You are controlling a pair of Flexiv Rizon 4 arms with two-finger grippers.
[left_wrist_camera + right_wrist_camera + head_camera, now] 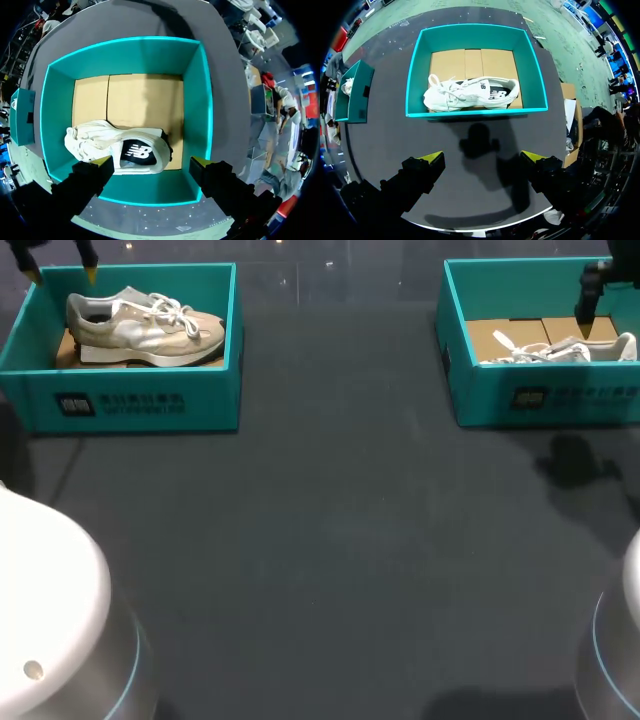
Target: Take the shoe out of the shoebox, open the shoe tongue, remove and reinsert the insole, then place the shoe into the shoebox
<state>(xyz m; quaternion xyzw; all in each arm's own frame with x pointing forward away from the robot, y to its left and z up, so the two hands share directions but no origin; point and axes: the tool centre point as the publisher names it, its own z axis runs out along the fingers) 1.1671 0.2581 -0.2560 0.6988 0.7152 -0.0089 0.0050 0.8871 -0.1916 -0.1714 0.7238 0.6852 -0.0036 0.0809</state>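
You had two teal shoeboxes set well apart on the dark bench [330, 540]. The left shoebox [140, 405] held a beige sneaker [140, 328], standing on its sole on the cardboard liner [140, 100]. Its heel faced the box's outer wall and its toe faced the middle of the bench. Your left hand [151, 162] hung over the heel end of that box, released, with its fingers [102, 161] spread wide and grasping nothing. In the left wrist view, the sneaker's heel opening lay between the fingers, below them and not touching them. The right shoebox [540, 400] held a white sneaker [560, 350] along its near wall, with the laces end toward the left shoebox. Your right hand [484, 157] hung over the bench on the near side of the right shoebox, likewise released and empty. In the right wrist view, the box and the sneaker lay ahead of its fingers.
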